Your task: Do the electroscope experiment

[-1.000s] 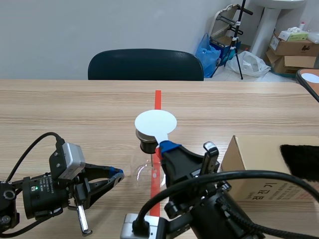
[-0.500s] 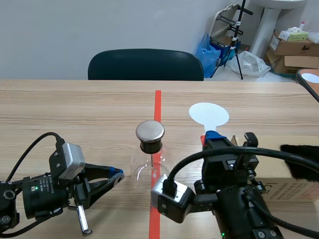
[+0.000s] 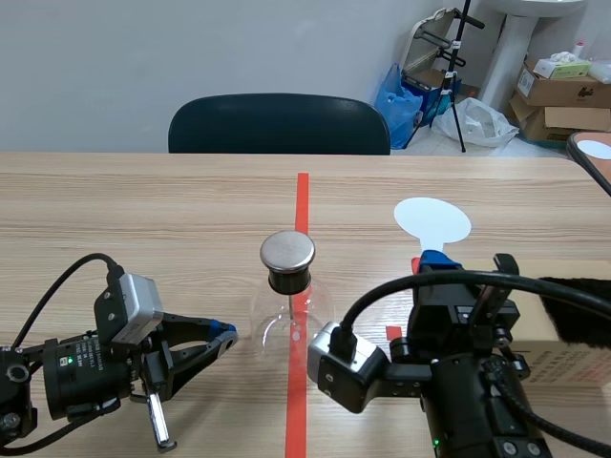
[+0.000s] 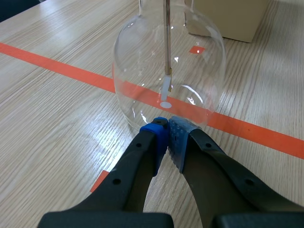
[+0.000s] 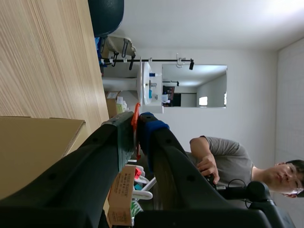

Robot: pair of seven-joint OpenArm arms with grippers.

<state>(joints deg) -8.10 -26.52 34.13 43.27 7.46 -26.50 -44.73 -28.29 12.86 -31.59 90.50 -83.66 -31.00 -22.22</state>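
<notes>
White disc (image 3: 432,221) carried further right, well off metal cap (image 3: 287,250)

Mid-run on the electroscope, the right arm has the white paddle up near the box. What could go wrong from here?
1. The left end effector, shut, sits at the base of the round glass flask; a small push might roll or tip it.
2. The white paddle is pinched only by its thin handle in the right end effector; rubbing it on the black fur may twist it loose.

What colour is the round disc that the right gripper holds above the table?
The disc is plain white. The scene view shows it best.
</notes>
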